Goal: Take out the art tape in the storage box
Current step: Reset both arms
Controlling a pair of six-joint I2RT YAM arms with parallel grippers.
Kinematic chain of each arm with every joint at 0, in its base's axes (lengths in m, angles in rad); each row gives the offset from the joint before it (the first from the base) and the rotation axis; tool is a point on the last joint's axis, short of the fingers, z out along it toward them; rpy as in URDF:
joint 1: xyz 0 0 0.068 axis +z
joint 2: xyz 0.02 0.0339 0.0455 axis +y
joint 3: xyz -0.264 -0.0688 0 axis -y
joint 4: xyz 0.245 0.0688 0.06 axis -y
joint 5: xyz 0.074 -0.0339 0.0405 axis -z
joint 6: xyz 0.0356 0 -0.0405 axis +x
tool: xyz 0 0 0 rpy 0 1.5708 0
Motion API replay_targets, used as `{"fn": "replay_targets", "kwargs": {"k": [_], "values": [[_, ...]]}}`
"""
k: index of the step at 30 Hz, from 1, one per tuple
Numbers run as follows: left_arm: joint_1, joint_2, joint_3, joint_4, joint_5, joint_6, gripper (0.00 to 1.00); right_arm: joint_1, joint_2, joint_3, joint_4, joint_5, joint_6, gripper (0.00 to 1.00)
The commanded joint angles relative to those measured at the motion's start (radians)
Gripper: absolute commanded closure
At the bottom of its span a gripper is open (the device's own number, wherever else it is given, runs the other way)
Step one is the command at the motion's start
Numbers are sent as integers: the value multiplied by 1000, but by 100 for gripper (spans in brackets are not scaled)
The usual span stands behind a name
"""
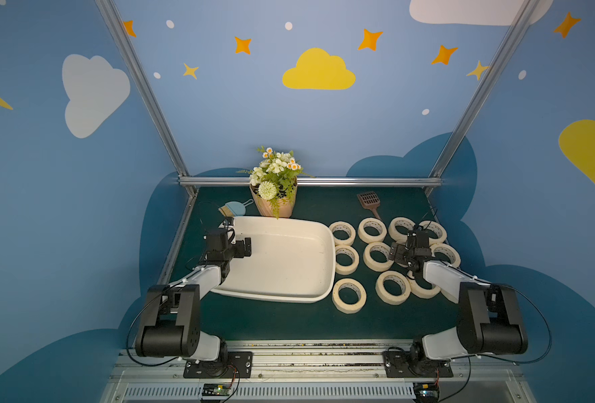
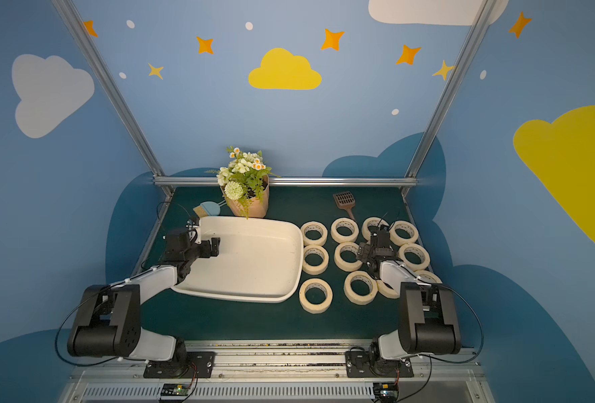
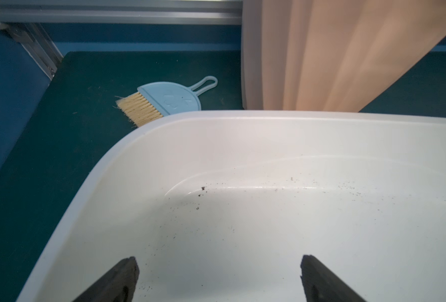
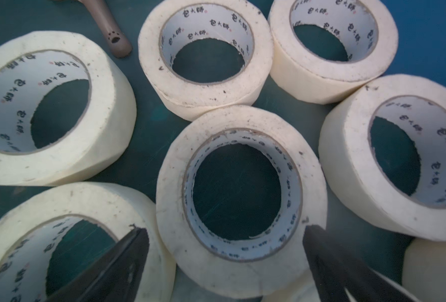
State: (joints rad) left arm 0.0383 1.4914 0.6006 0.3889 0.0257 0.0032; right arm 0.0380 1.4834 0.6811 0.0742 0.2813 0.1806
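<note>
Here the box [image 1: 289, 265] is sitting on the green surface [image 1: 289, 321], left of centre, and in both top views its inside is showing no rolls, only dark specks that the left wrist view is picking up along the floor of the box [image 3: 269, 209]. All the tape [image 1: 349, 295] is lying flat on the surface to the right of the box, in loose rows, rolls close together and some touching; the nearest column is sitting just beside the box's right rim.

The left gripper [image 1: 246, 247] is hovering over the left part of the box, its fingers [image 3: 122, 277] standing wide apart and holding nothing. The right gripper [image 2: 365, 254] is hanging over the middle of the tape cluster, partly hiding a few rolls in the top views. In the right wrist view its fingers [image 4: 329, 261] are spread wide, holding nothing, with one roll [image 4: 242, 183] lying beneath and just ahead of the gap between them; I cannot tell whether the fingers are touching it.

Behind the box a tan pot [image 1: 276, 204] of flowers is standing upright, nearly touching the far rim. A small blue brush [image 1: 233, 209] is lying left of the pot, and a brown scoop [image 1: 371, 204] is lying behind the tape, its handle end reaching in among the far rolls [image 4: 112, 39].
</note>
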Motion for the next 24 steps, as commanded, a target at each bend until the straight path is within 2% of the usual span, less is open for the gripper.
{"fn": "replay_targets", "kwargs": {"k": [1, 4, 6, 8, 11, 12, 14, 16, 17, 20, 24], "values": [[20, 53, -33, 151, 72, -24, 0, -5, 44, 37, 153, -39, -87, 1], [32, 43, -43, 149, 98, -28, 0, 27, 53, 40, 166, -66, -146, 1], [33, 35, -61, 173, 110, -18, 0, 47, 12, -53, 280, -62, -173, 1], [31, 27, -86, 208, 121, -10, 0, 45, -30, -167, 448, -95, -180, 1], [31, 27, -113, 257, 126, -6, 0, 28, 67, -316, 879, -94, -157, 1], [32, 28, -119, 268, 125, -7, 0, 30, 79, -322, 893, -96, -163, 1], [29, 33, -150, 319, 98, -14, 0, 30, 27, -280, 714, -86, -139, 1], [31, 77, -204, 474, 91, -22, 0, 30, -25, -216, 509, -114, -174, 1], [31, 87, -211, 506, 91, -22, 0, 32, -12, -222, 548, -119, -182, 2], [28, 52, -188, 403, 84, -18, 0, 39, -13, -220, 537, -111, -184, 1], [22, 53, -192, 416, 76, -15, 0, 41, -13, -220, 540, -110, -187, 1]]}}
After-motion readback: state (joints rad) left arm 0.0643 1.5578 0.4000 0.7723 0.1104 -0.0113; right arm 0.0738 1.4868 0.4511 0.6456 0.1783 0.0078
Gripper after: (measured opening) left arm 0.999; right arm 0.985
